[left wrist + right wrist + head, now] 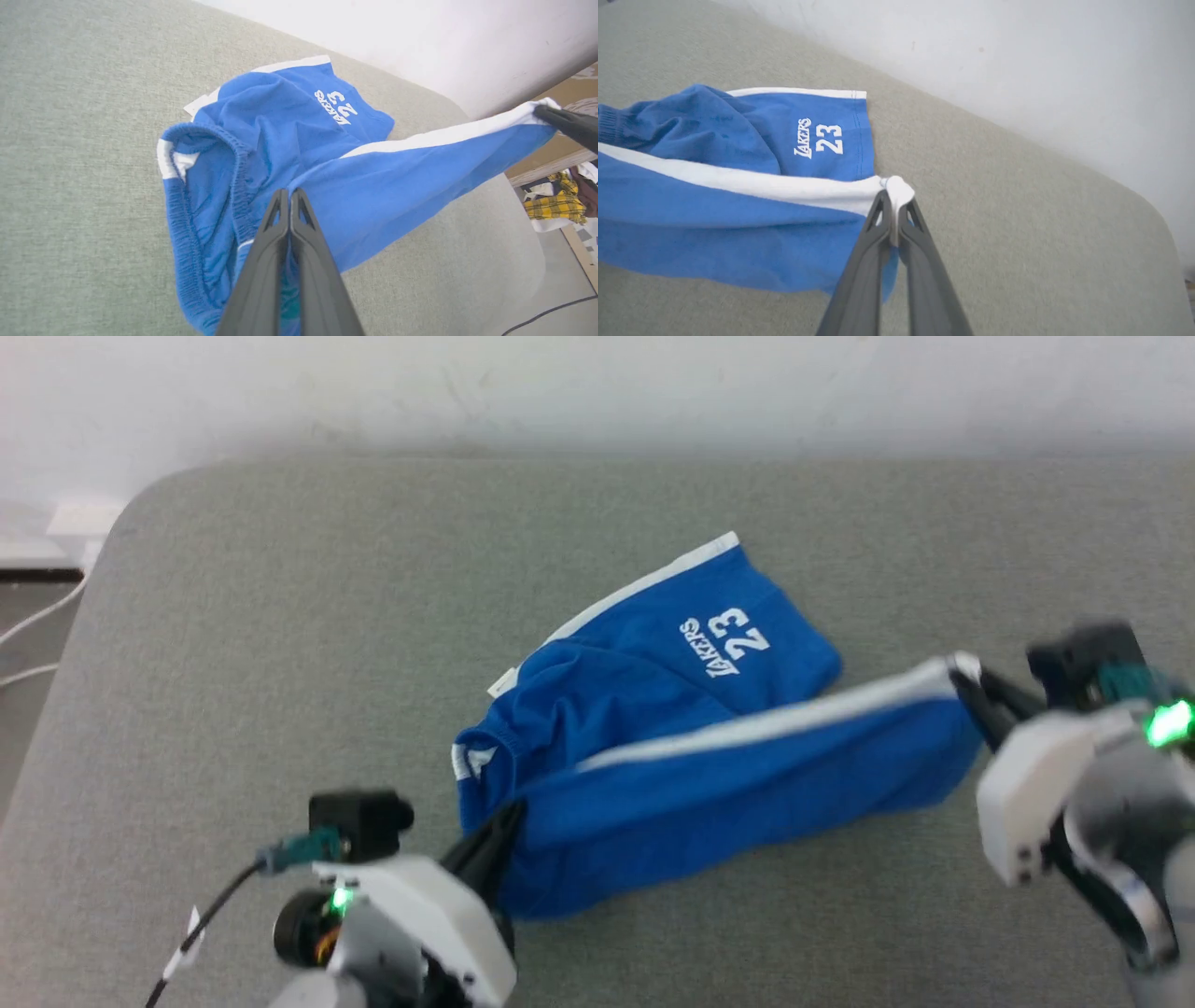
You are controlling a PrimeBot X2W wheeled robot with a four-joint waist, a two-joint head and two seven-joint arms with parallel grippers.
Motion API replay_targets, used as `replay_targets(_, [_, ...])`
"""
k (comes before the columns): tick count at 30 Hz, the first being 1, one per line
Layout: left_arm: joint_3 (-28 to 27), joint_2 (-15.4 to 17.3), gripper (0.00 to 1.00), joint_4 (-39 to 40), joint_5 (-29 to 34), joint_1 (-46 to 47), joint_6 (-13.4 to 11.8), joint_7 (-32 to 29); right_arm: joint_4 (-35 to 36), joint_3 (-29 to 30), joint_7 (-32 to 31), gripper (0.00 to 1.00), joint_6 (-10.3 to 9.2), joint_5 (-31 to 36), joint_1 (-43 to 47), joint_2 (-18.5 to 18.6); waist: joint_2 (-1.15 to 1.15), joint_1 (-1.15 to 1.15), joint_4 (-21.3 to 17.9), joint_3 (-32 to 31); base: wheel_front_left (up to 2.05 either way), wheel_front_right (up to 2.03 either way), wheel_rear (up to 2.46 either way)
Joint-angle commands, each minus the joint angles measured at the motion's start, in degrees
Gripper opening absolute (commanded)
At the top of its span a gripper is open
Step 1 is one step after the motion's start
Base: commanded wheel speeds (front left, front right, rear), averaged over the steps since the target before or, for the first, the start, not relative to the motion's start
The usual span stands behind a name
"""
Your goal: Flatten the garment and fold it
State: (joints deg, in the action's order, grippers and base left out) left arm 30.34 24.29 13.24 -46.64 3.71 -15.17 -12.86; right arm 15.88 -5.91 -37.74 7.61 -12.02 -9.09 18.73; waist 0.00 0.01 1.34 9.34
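Stretching across the middle of the head view, the garment (709, 728) was a pair of bright blue shorts on a grey fabric surface (280, 616). One leg lay flat toward the upper centre of the frame, edged with a white band and printed in white with the lettering "LAKERS 23" (733, 644). The other leg ran from the lower left to the right of the frame as a taut span, with a white stripe (775, 719) along its upper edge. The gathered elastic waistband (236, 154) sat rumpled and open at the left of the left wrist view.

My left gripper (495, 840), at the lower left of the head view, had its two dark fingers pressed together on the blue cloth just beside the waistband. My right gripper (971, 695), near the right edge of that view, was pinched closed on the white corner of the stretched leg; in the right wrist view a fold of white cloth stuck out between its fingertips. The left wrist view showed the stretched leg lifted off the surface between my two grippers.

A pale wall (597, 383) ran along the top of the head view. A yellow plaid cloth (556, 205) showed at the right edge of the left wrist view, beyond the surface.
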Motion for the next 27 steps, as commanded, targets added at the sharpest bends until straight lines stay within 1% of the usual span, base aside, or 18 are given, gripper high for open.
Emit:
replay_targets(1, [-0.5, -1.4, 0.00, -1.9, 0.6, 2.9, 0.5, 1.1, -3.0, -1.7, 0.9, 0.00, -0.12, -0.1, -4.6, 1.0, 0.00, -0.01, 2.3, 2.5, 0.00, 0.00, 0.00])
replay_targets(8, [-1.3, -7.2, 0.00, -12.2, 1.0, 13.1, 1.7, 4.1, -20.4, -10.0, 3.1, 0.00, -0.12, -2.3, -25.2, 2.7, 0.00, -0.01, 6.3, 8.5, 0.00, 0.00, 0.00])
replay_targets(12, [-2.2, -9.7, 0.00, -17.1, 1.2, 17.2, 1.2, 5.7, -29.3, -15.0, 4.5, 0.00, -0.12, -2.9, -35.0, 2.5, 0.00, -0.01, 8.1, 12.3, 0.00, 0.00, 0.00])
replay_targets(15, [-2.6, -11.4, 0.00, -19.7, 1.3, 19.6, 0.8, 6.9, -35.1, -17.7, 6.2, 0.00, -0.12, -2.8, -40.8, 2.3, 0.00, -0.01, 9.7, 14.7, 0.00, 0.00, 0.00])
replay_targets(16, [-2.6, -11.4, 0.00, -19.7, 1.3, 19.6, 0.8, 6.9, -35.1, -17.7, 6.2, 0.00, -0.12, -2.8, -40.8, 2.3, 0.00, -0.01, 9.7, 14.7, 0.00, 0.00, 0.00])
replay_targets(21, [-2.8, -13.9, 0.00, -22.7, 0.6, 21.6, 0.9, 8.1, -44.9, -20.7, 7.5, 0.00, -0.12, -2.7, -47.4, 2.2, 0.00, -0.01, 11.9, 17.3, 0.00, 0.00, 0.00])
replay_targets(26, [-2.6, -15.4, 0.00, -24.4, 0.4, 22.1, 1.1, 9.4, -52.0, -23.5, 8.2, 0.00, -0.12, -4.5, -50.8, 2.4, 0.00, -0.01, 13.3, 18.5, 0.00, 0.00, 0.00])
replay_targets(27, [-2.4, -15.7, 0.04, -24.5, 0.2, 22.0, 1.4, 9.5, -53.0, -24.0, 8.3, 0.00, -0.12, -5.1, -51.2, 2.3, 0.00, -0.01, 13.4, 18.6, 0.00, 0.00, 0.00])
